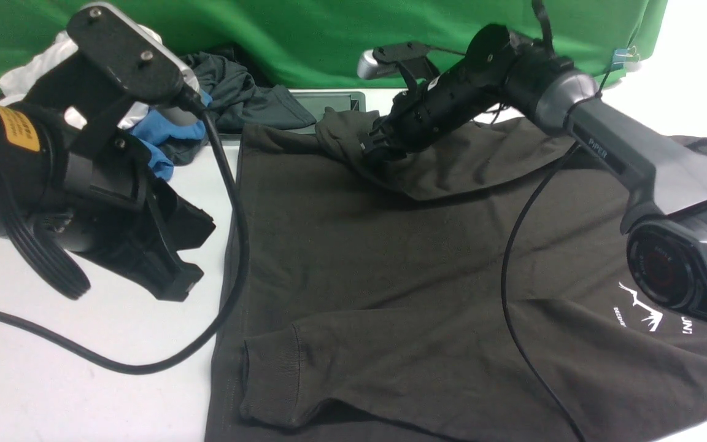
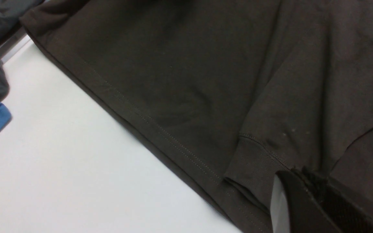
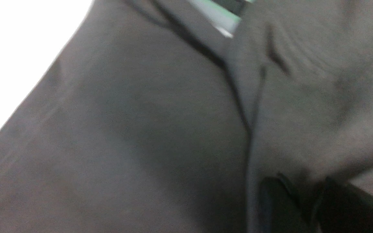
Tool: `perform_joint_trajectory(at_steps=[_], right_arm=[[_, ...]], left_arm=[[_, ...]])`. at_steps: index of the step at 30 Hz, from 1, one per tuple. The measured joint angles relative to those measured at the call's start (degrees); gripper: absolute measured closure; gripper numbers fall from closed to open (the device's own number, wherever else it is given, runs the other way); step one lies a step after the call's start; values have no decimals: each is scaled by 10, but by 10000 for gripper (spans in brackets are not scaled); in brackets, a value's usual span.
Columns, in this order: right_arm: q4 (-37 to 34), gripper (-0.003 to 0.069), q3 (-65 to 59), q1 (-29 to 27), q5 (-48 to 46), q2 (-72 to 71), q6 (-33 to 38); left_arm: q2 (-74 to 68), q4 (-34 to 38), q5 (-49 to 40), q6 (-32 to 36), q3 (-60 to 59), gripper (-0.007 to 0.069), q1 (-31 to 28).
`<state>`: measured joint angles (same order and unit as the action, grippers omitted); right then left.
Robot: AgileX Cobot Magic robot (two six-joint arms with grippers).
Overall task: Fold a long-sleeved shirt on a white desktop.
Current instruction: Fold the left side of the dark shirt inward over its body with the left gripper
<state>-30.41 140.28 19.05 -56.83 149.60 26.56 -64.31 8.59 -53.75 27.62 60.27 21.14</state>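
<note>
Garment, one: large dark brownish-black cotton long-sleeved shirt (image 1: 390, 258), is lying spread across the smooth matte white table (image 1: 53, 380), its small white mountain logo (image 1: 642, 310) facing up at the near right and its stitched hem running down the left side. One sleeve is lying folded across the near part of the body, its ribbed cuff (image 1: 270, 374) resting just inside the hem. Right claw (image 1: 373, 146) is reaching to the far side of the shirt and closing on a raised bunch of fabric there; in the right wrist view the dark fingers (image 3: 275, 204) are showing with cloth gathered between them, but the grip is not yet made, and which layers will be caught cannot be told. Left claw (image 1: 178, 276) is hovering shut and empty over bare table just beside the hem. Other stock at the far left, apart from the work: a crumpled blue garment (image 1: 163, 138) and a smaller dark grey-green garment (image 1: 249, 92), both in front of the green cloth backdrop (image 1: 329, 37). Step in hand, by judgement: folding the far portion over the body. Handling notes: lifting only enough to clear the layer below, carrying the pinched cloth straight toward the near side so that the fold line is forming parallel to the shirt's length, and laying it flat before letting go; dragging low is likely to wrinkle the body, and the soft cotton is likely to slip from a shallow pinch.
</note>
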Motion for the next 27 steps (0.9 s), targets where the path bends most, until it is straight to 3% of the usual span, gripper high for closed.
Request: perform_joint_trajectory(at_steps=[4,8,12,15,16,17,19,21,23,24,27], right_arm=[[-15,484,0,-1,-24,-6,37],[-21,597,0,0,-68,-5,62],[-23,585,0,0,-108,-11,61],[-13,407,0,0,-127,-30,19],[-8,377,0,0,-127,-34,10],[23,278,-1,0,-128,-55,-33],[85,230,-13,0,-129,-91,-79],[158,263,-55,0,-128,-148,-122],[203,361,-123,-1,-127,-217,-144],[217,439,-179,-4,-127,-267,-154],[225,533,-271,-5,-124,-341,-165]], left_arm=[[0,0,1,0,0,606,0],[0,0,1,0,0,606,0],[0,0,1,0,0,606,0],[-8,10,18,0,0,606,0],[-11,14,23,0,0,606,0],[-25,29,45,3,0,606,0],[-59,43,78,10,12,606,0],[-102,48,97,7,43,606,0],[-167,51,104,5,105,606,0],[-207,57,104,6,152,606,0],[-288,70,110,11,228,606,0]])
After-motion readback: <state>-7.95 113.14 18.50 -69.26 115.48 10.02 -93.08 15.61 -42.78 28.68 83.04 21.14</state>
